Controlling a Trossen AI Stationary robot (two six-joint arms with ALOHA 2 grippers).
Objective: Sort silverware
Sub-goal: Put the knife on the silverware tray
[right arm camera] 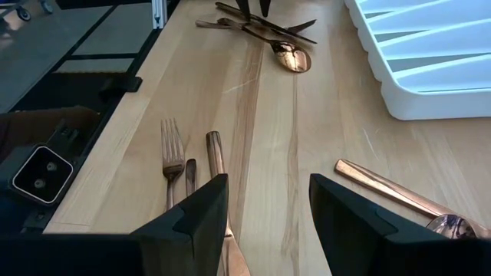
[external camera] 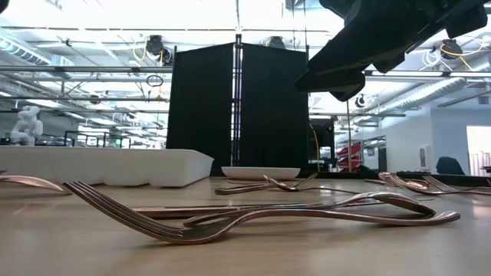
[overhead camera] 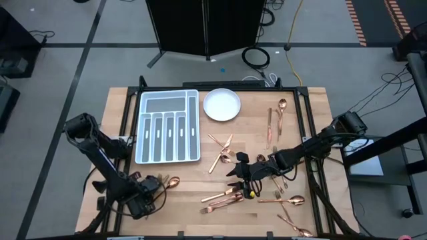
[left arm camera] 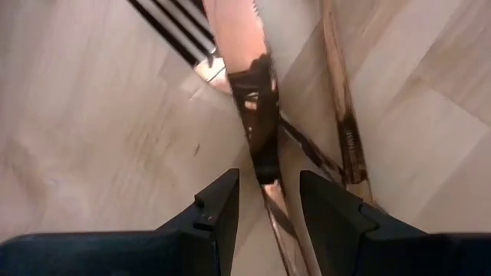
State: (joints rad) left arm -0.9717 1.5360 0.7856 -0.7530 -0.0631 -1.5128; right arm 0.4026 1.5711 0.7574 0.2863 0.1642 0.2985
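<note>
Currently grey compartmented plastic tray (overhead camera: 167, 127) and white round plate (overhead camera: 221, 105) hold nothing; copper silverware (overhead camera: 223, 195) scattered on wooden table (overhead camera: 120, 120). Left gripper (left arm camera: 268, 205) fingers parted astride knife (left arm camera: 253, 84); right gripper (right arm camera: 267, 201) released.

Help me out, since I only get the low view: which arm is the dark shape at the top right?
Observer: The right one. The right end effector hangs over the silverware piled at the table's near middle.
Operator: Anything in the tray yet?
Observer: No. From above, every compartment of the tray looks bare.
Operator: And the left arm?
Observer: The left end effector is low at the near left corner, open, with a knife lying between its fingers.
</note>
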